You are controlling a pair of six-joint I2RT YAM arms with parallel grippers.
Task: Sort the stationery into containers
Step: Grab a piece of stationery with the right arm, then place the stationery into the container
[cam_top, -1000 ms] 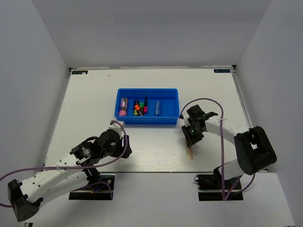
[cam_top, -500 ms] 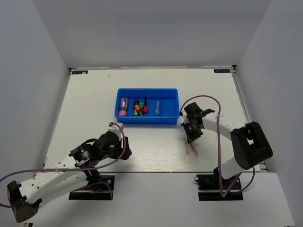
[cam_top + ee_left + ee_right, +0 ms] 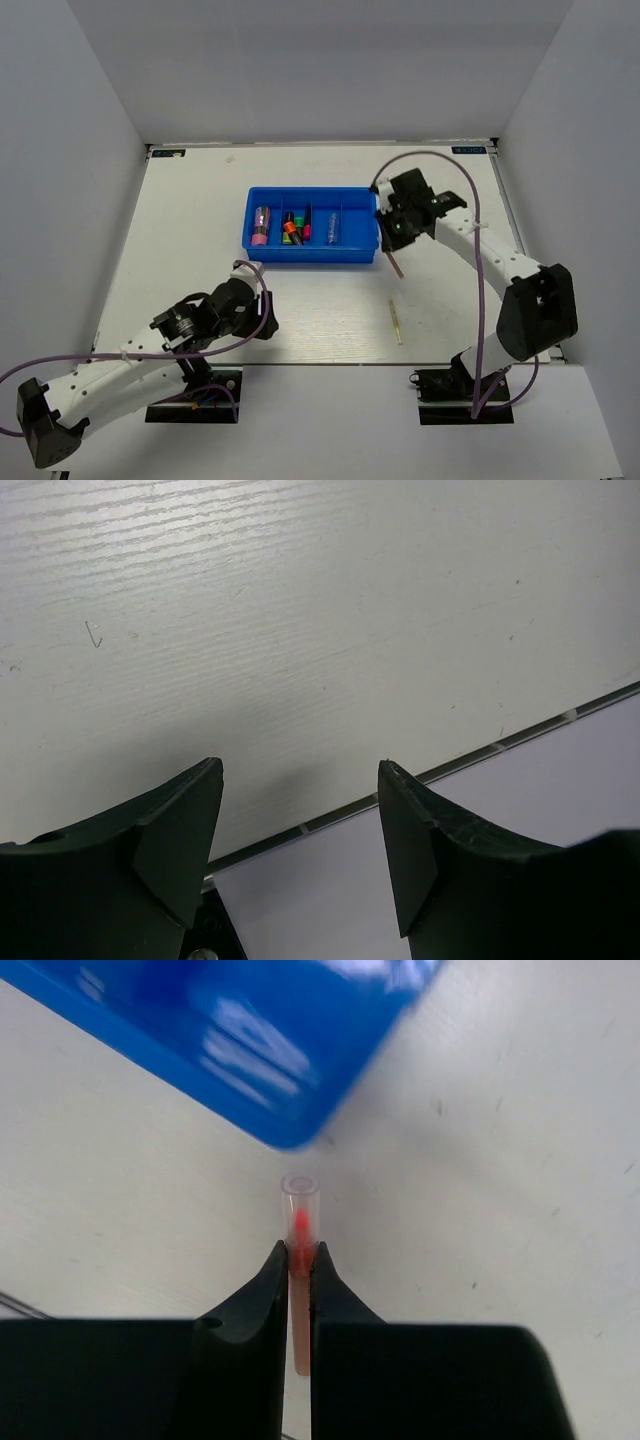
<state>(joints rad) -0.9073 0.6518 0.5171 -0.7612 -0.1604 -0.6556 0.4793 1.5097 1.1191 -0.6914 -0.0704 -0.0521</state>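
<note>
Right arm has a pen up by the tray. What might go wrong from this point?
1. The right gripper pinches the pen narrowly, close to its capped end, so it may pivot or slip.
2. In the top view the pen's long end trails from the gripper beside the right end of the tray and may catch the wall on the way in.
3. A stick lies outside the tray, not yet sorted, and might be missed.

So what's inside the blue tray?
The blue tray holds a pink tube in its leftmost compartment, stubby markers next, a clear bluish pen in the third. The rightmost looks empty. The markers overlap, so their number is unclear.
</note>
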